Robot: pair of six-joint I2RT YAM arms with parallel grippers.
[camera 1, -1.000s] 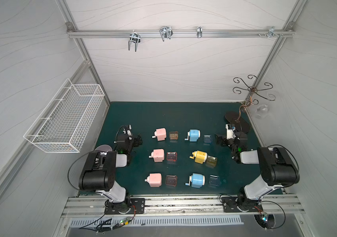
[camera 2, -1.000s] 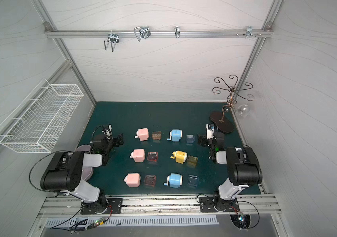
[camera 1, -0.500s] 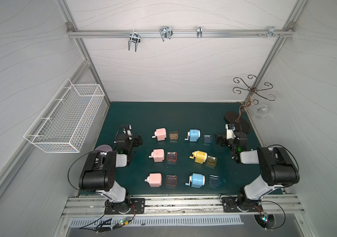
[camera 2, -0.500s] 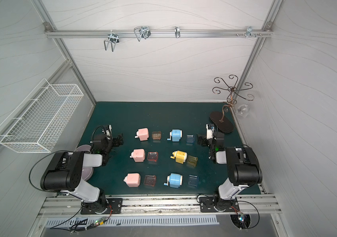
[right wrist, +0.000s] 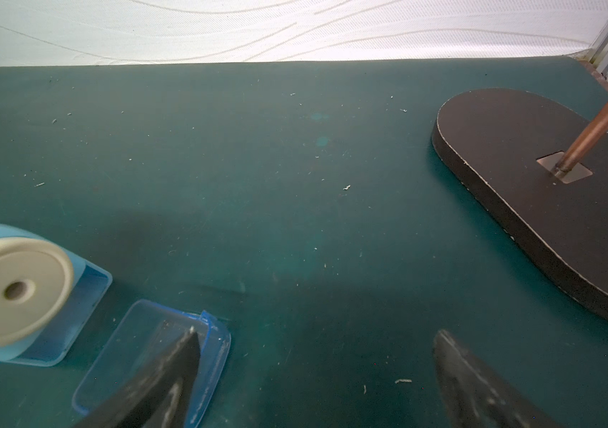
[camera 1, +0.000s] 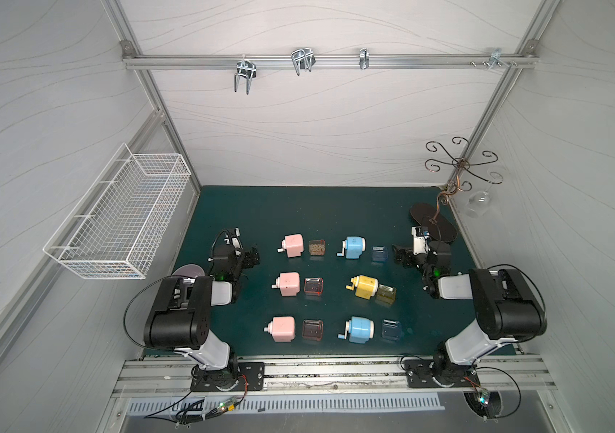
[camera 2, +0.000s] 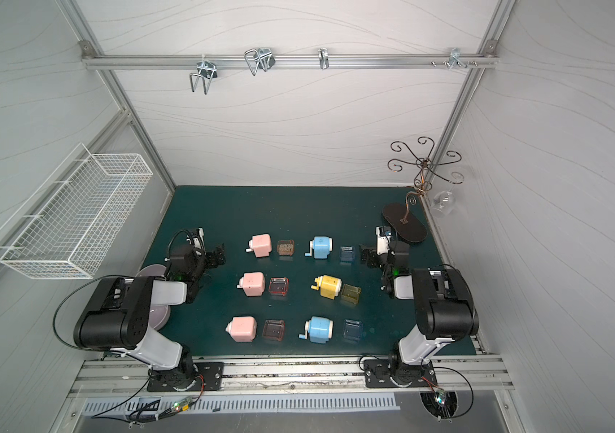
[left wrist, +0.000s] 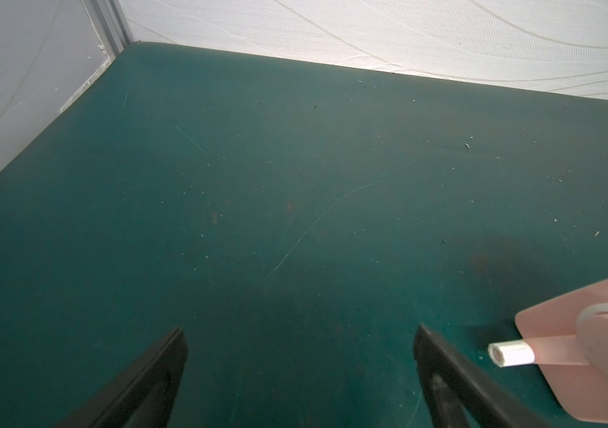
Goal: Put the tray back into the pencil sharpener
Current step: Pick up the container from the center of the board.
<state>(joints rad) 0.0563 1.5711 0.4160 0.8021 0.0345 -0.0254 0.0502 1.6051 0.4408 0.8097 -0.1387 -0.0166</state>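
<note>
Wrist views: left gripper (left wrist: 300, 329), right gripper (right wrist: 317, 333) spread, empty

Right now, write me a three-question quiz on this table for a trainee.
1. How many pink sharpeners stand on the mat?
2. True or false: the left pincer is shut on something.
3. The tray nearest the right pincer is: A blue, B red, C yellow.

Key: 1. Three. 2. False, it is open and holds nothing. 3. A.
</note>
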